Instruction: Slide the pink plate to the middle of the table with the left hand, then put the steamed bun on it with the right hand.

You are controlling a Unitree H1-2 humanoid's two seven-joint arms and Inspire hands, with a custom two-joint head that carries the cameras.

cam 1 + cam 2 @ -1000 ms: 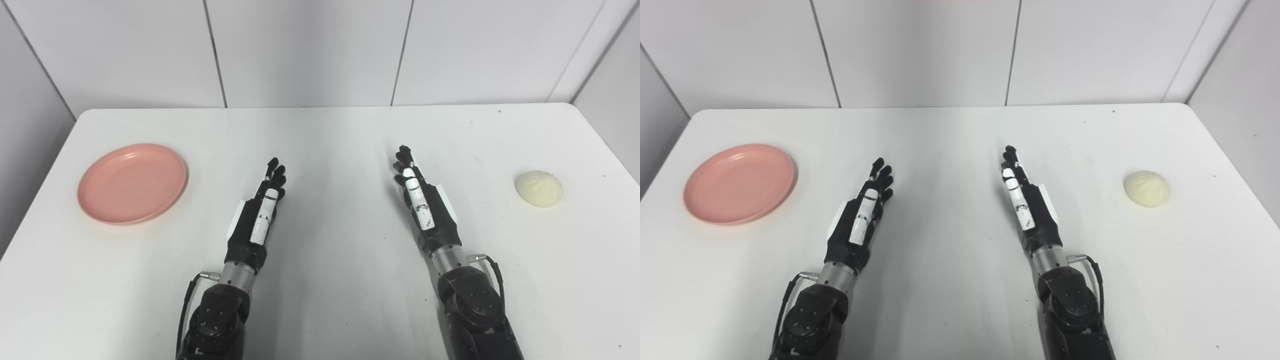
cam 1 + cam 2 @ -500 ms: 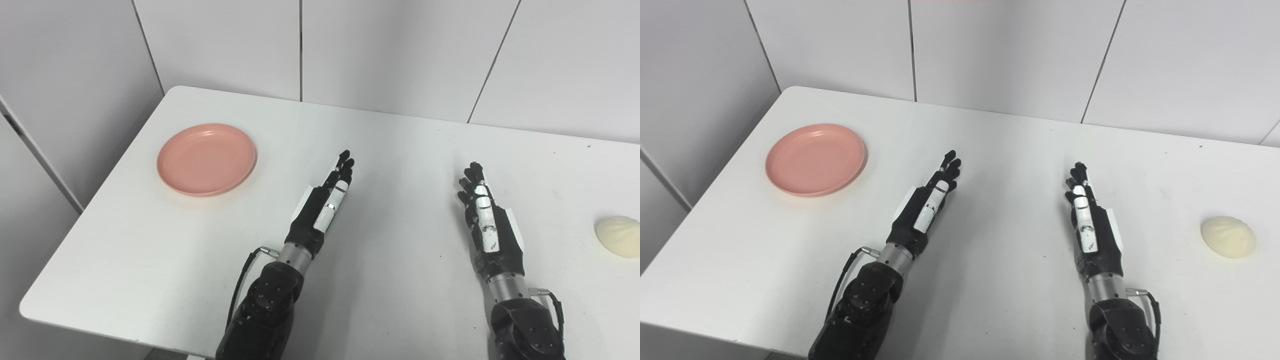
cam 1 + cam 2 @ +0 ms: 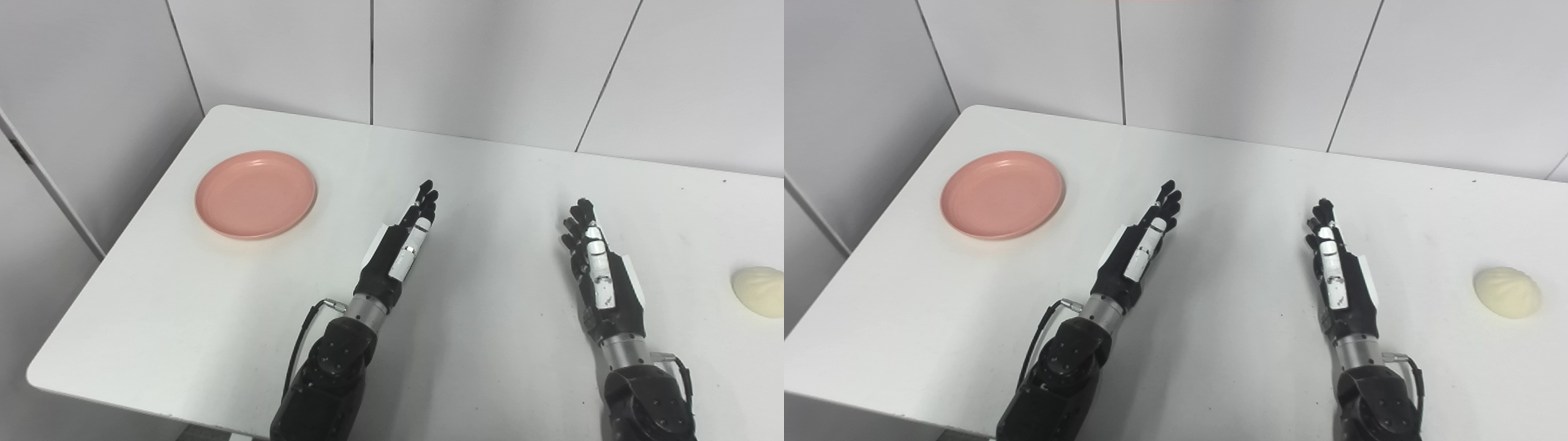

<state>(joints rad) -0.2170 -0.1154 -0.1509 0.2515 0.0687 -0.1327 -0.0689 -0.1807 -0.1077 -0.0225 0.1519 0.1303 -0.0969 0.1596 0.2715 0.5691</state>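
A round pink plate lies flat near the table's left edge. At the far right rests a pale cream steamed bun, cut by the picture's edge in the left eye view. My left hand hovers over the middle of the table, fingers straight and apart, holding nothing, well to the right of the plate. Over the right half, my right hand is likewise open and empty, left of the bun and apart from it.
The white table has its left edge and front-left corner in view. White panelled walls rise behind it and along the left side.
The camera swung left between one second and half a second ago, shifting the whole picture right. Since then my left hand has reached slightly forward; plate, bun and right hand stay put.
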